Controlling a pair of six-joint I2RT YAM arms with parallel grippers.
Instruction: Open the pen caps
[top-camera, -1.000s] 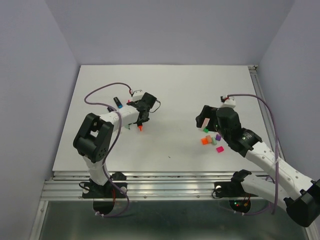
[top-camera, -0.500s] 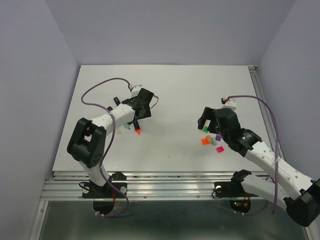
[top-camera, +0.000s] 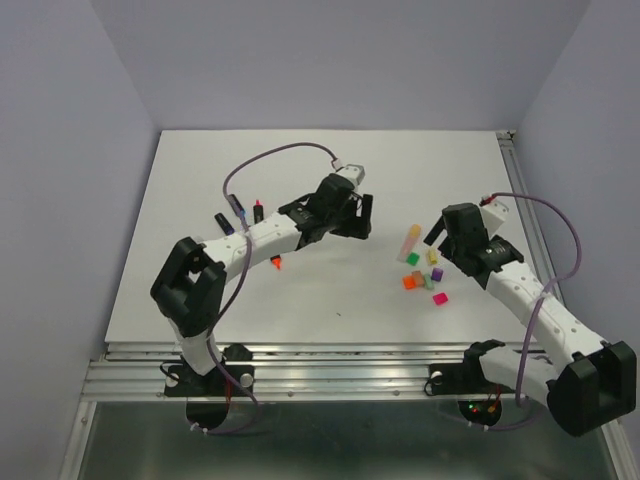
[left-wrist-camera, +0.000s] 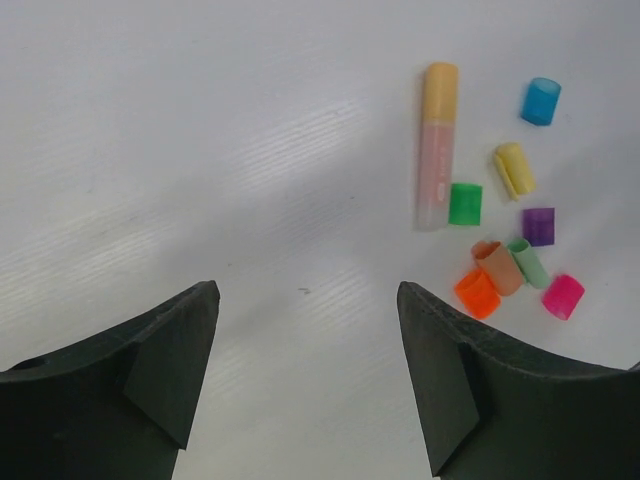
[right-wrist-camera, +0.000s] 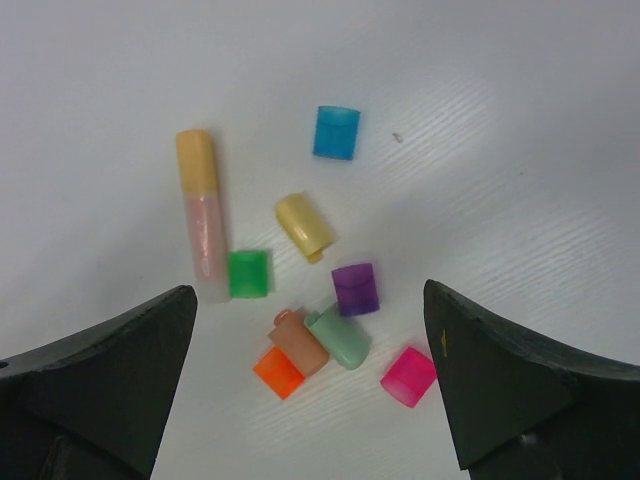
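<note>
Several loose pen caps lie in a cluster right of centre (top-camera: 422, 277): cyan (right-wrist-camera: 336, 132), yellow (right-wrist-camera: 305, 226), green (right-wrist-camera: 247, 274), purple (right-wrist-camera: 355, 289), peach (right-wrist-camera: 299, 341), pale green (right-wrist-camera: 338, 336), orange (right-wrist-camera: 278, 372) and pink (right-wrist-camera: 408, 376). Beside them lies a pink highlighter (top-camera: 410, 240) with its peach cap (left-wrist-camera: 440, 92) on. My left gripper (top-camera: 360, 216) hovers left of the cluster, open and empty (left-wrist-camera: 307, 295). My right gripper (top-camera: 438, 233) hangs over the caps, open and empty (right-wrist-camera: 310, 295).
Uncapped black pen bodies (top-camera: 225, 222) and a red-tipped pen (top-camera: 258, 210) lie at the left. An orange-tipped pen (top-camera: 275, 262) rests nearer the front. A metal rail (top-camera: 527, 205) runs along the table's right edge.
My left gripper opened, left the orange-tipped pen on the table and swung right towards the centre. My right gripper drew back a little to the right.
</note>
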